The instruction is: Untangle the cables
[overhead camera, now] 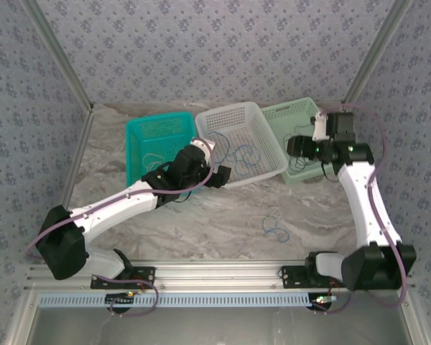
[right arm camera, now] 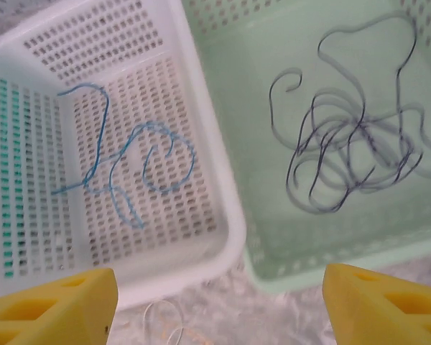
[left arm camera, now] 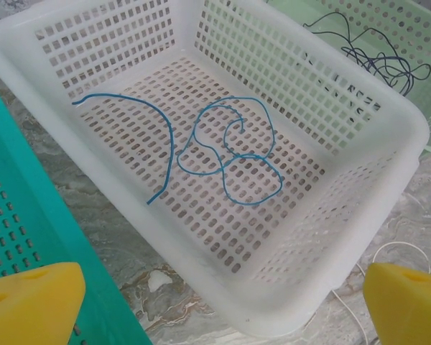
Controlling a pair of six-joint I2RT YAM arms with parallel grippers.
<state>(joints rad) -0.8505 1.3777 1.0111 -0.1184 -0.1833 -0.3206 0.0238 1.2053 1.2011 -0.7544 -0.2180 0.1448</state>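
**Cables spread over baskets and table, both grippers open**

Hard to make out:
- The pale cable (left arm camera: 399, 244) is seen as a faint thin line on the marbled table (overhead camera: 201, 230), just beside the near corner of the white basket (left arm camera: 388, 115). It is cut off by the frame edge in the left wrist view.
- It cannot be told whether the blue cable (left arm camera: 171, 140) inside the white basket is one piece or two. An open arc and a looped coil are seen lying close together.
- The black cable (right arm camera: 359, 126) is blurred in the right wrist view. Its loops overlap and single strands cannot be followed.
- The near side of the teal basket (overhead camera: 140, 129) is partly hidden by the left arm in the top view.

Counts:
- Three baskets are lined up at the far side of the table: teal, white, then the green basket (overhead camera: 294, 108).
- The blue cable is held in the white one and the black cable in the green one.
- One small loose blue loop (overhead camera: 273, 231) is seen on the bare table in front of the baskets, between the two arms.

Two grippers are seen:
- The left gripper (overhead camera: 221, 175) is held over the near left corner of the white basket. Its yellow fingers (left arm camera: 29, 302) are spread wide and nothing is gripped.
- The right gripper (overhead camera: 299, 146) is held above the green basket. Its jaws are apart and nothing is clamped.
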